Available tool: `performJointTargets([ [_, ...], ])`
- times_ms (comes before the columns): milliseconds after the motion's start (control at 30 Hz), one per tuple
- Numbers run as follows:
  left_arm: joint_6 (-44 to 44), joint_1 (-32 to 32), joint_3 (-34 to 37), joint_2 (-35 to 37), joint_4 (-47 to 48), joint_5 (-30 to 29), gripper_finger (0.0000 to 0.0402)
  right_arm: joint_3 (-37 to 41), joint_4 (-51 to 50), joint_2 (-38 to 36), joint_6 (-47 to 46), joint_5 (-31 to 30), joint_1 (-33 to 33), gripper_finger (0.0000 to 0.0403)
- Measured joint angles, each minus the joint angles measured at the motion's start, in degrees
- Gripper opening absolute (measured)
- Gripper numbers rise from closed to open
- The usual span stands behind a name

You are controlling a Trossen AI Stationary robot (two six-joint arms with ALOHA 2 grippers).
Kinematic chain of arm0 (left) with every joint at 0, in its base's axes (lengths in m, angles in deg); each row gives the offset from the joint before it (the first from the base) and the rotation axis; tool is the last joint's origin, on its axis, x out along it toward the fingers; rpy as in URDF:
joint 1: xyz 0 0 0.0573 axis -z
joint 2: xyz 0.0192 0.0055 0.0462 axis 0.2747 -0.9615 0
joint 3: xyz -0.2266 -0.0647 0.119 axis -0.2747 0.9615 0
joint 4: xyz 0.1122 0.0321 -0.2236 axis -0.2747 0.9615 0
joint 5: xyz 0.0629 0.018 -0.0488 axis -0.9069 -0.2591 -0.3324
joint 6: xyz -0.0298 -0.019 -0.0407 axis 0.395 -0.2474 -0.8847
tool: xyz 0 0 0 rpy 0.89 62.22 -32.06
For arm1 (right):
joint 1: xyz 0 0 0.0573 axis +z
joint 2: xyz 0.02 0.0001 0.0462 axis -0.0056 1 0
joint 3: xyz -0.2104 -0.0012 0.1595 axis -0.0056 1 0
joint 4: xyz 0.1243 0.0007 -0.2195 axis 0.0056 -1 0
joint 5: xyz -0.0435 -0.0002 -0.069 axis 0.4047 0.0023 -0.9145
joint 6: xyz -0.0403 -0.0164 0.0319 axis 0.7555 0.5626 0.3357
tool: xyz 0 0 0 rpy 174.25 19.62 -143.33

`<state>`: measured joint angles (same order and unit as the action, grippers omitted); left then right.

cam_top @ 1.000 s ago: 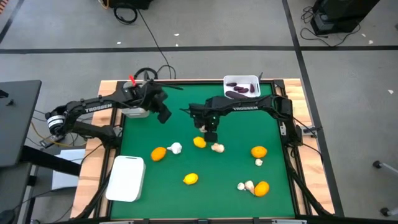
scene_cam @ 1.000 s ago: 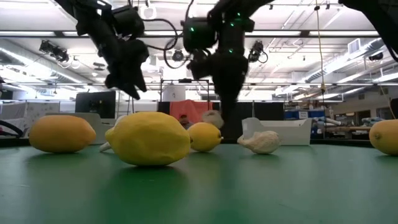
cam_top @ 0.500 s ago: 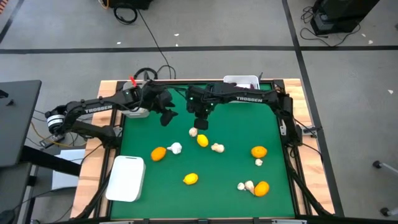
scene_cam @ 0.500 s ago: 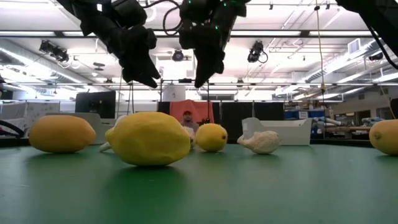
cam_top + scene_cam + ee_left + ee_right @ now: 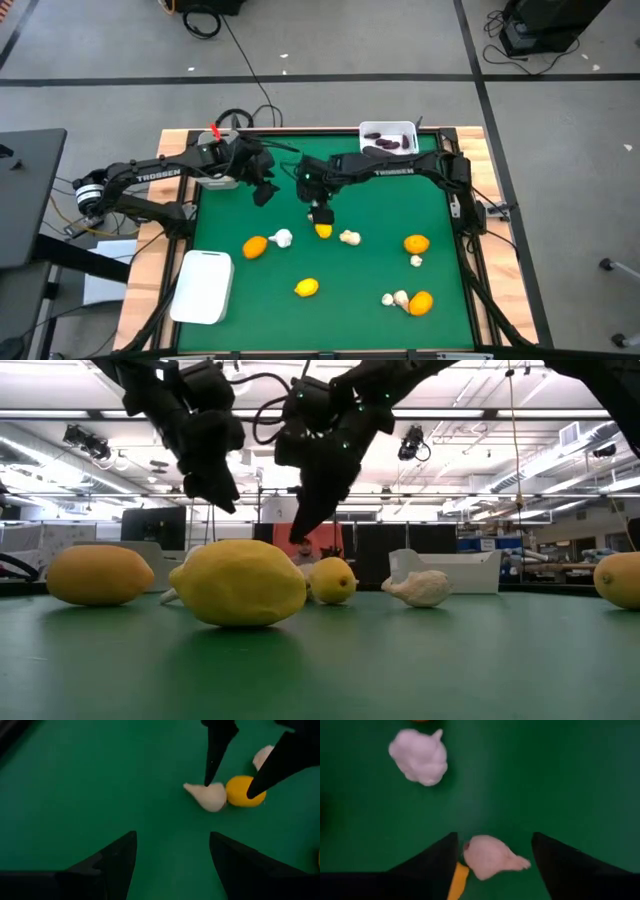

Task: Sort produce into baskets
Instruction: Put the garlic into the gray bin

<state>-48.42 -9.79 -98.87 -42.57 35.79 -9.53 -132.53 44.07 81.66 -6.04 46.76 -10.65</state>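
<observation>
A: Right gripper (image 5: 320,212): mid-table, low over the green table (image 5: 400,190), fingers spread apart, holding nothing.

B: Under it?

A: Off-white garlic bulb (image 5: 490,862) between the two fingers, lying on the cloth. Yellow lemon (image 5: 323,232) touching or just beside that bulb. From the left wrist view, one fingertip at the bulb's top, the other in front of the lemon.

B: Left gripper (image 5: 262,192)?

A: Raised near the far left of the table, beside the right gripper, fingers wide, empty.

B: Remaining produce?

A: Second garlic (image 5: 349,237) just beside the lemon, on the right-arm side. Third garlic (image 5: 283,238) touching or nearly touching an orange fruit (image 5: 255,246) on the left-arm side. Second lemon (image 5: 307,288) alone, nearer the front edge. Right side: orange (image 5: 416,243) with a small garlic piece (image 5: 417,261) near it; farther forward, a garlic cluster (image 5: 395,298) just beside another orange (image 5: 421,302).

B: Baskets?

A: White basket (image 5: 388,128) at the far edge, dark purple eggplant pieces (image 5: 385,146) inside. White bin (image 5: 202,286) at the near left corner. Greyish bin (image 5: 222,181) partly hidden under the left arm; contents not discernible.
</observation>
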Motion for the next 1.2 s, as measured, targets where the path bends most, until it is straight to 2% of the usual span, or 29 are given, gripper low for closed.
performJointTargets([
  [133,0.00,0.00,0.00,0.00,1.48,0.01,0.0255,3.24,2.89,0.00,0.91,-4.01,1.20,0.0317],
  [267,0.00,0.00,0.00,0.00,1.40,0.01,0.0255,5.95,4.12,-0.02,-0.40,-5.29,1.11,0.0321],
  [433,-0.06,0.00,0.00,0.00,0.89,0.01,0.0255,10.10,9.51,-0.04,-3.74,-1.21,-0.11,0.0298],
  [700,-0.35,0.00,0.00,0.00,1.04,0.01,0.0255,12.51,14.57,0.22,-4.87,-0.43,-0.28,0.0265],
  [900,-0.81,0.00,0.00,0.00,1.04,0.01,0.0255,12.46,17.16,3.00,-5.54,2.20,-0.39,0.0218],
  [1200,-2.03,1.14,0.00,0.00,4.65,0.21,0.0255,11.51,17.69,2.26,-14.40,1.67,-0.69,0.0149],
])
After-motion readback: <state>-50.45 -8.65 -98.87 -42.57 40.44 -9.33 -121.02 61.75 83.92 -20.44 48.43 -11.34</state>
